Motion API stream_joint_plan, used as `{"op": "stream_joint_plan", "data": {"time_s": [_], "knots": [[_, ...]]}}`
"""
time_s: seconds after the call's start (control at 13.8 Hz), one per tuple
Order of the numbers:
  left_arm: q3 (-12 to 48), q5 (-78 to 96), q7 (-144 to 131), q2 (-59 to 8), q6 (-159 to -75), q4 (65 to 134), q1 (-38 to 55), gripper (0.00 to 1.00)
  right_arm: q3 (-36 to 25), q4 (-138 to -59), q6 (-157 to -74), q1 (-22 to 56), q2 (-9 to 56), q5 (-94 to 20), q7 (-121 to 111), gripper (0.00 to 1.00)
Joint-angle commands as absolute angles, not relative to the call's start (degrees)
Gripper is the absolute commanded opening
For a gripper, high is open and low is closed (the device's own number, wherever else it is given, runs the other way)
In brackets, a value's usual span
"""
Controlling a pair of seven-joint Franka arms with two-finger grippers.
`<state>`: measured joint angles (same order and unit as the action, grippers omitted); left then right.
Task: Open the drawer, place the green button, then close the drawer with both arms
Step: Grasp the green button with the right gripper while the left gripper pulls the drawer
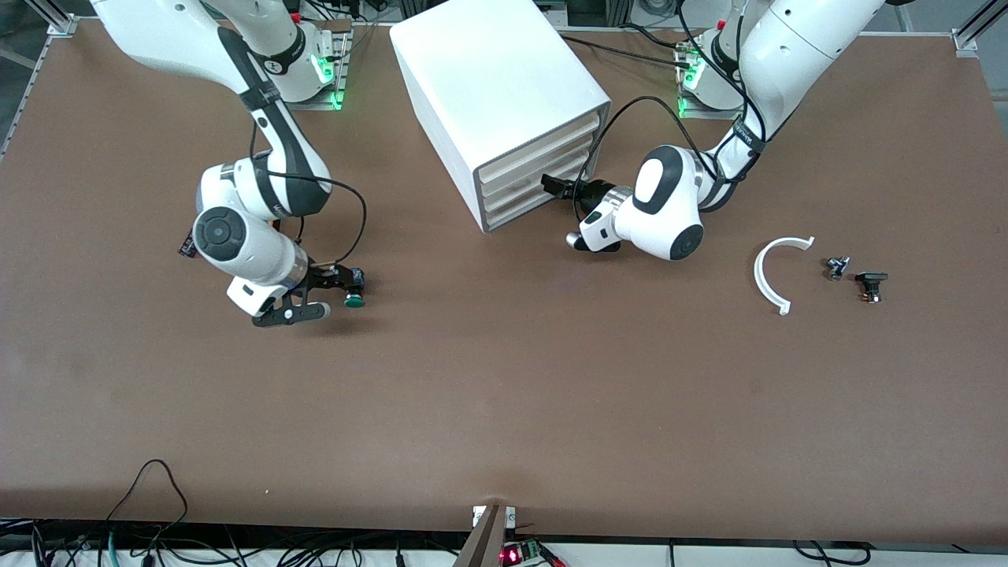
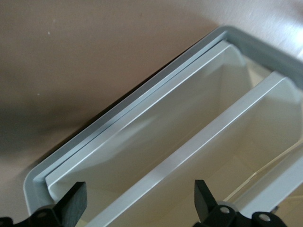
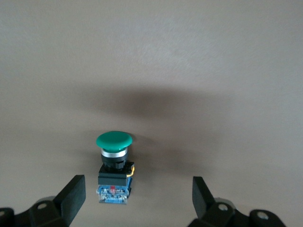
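Hovering wide-jawed: your right gripper [image 3: 137,196] is above the button [image 3: 113,163] on the table; your left gripper [image 2: 139,201], jaws wide, sits at the cabinet's [image 1: 496,94] drawer [image 2: 156,142].

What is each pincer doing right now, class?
Left pincer: open, at the drawer front, holding nothing.
Right pincer: open above the button, not gripping it.

You had front camera high, facing both arm bases. Left wrist camera sat close on drawer [image 2: 142,156]; right wrist close above button [image 3: 113,163], also in front view.
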<state>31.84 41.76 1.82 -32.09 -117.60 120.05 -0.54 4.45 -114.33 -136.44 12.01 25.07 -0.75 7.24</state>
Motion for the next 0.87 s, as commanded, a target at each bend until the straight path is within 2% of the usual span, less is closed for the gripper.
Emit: {"op": "stream_joint_plan", "data": {"time_s": [0.0, 0.22, 0.29, 0.36, 0.44, 0.51, 0.58, 0.8], "knots": [[32.17, 43.51, 6.23, -31.20, -119.00, 123.04, -1.05, 1.00, 6.67, -118.30, -140.27, 12.04, 23.73, -1.76, 11.93, 1.00], [33.22, 44.64, 7.21, -31.29, -121.28, 124.45, -1.05, 0.97, 7.29, -118.56, -141.58, 12.04, 24.78, -1.67, 13.97, 1.00], [33.31, 45.08, 7.21, -31.29, -121.55, 125.06, -1.05, 0.89, 7.29, -118.91, -142.37, 12.04, 25.22, -1.67, 13.97, 1.00], [33.22, 45.17, 7.21, -31.29, -121.64, 125.16, -1.05, 0.58, 7.29, -119.09, -143.17, 12.04, 25.83, -1.67, 13.97, 1.00], [33.22, 45.18, 7.29, -31.29, -121.81, 125.24, -1.05, 0.38, 7.29, -119.79, -143.96, 12.04, 26.01, -1.58, 13.97, 1.00], [33.40, 45.18, 7.29, -31.29, -121.82, 125.42, -1.05, 0.11, 7.29, -121.01, -145.70, 12.04, 26.10, -1.50, 13.97, 1.00], [33.40, 45.18, 7.29, -31.29, -121.82, 125.42, -1.05, 0.00, 7.29, -122.59, -148.16, 12.04, 26.36, -1.49, 13.97, 1.00], [33.31, 45.09, 7.29, -31.03, -121.73, 125.33, -1.49, 0.00, 7.29, -125.33, -153.10, 12.04, 26.89, -1.41, 13.89, 1.00]]}}
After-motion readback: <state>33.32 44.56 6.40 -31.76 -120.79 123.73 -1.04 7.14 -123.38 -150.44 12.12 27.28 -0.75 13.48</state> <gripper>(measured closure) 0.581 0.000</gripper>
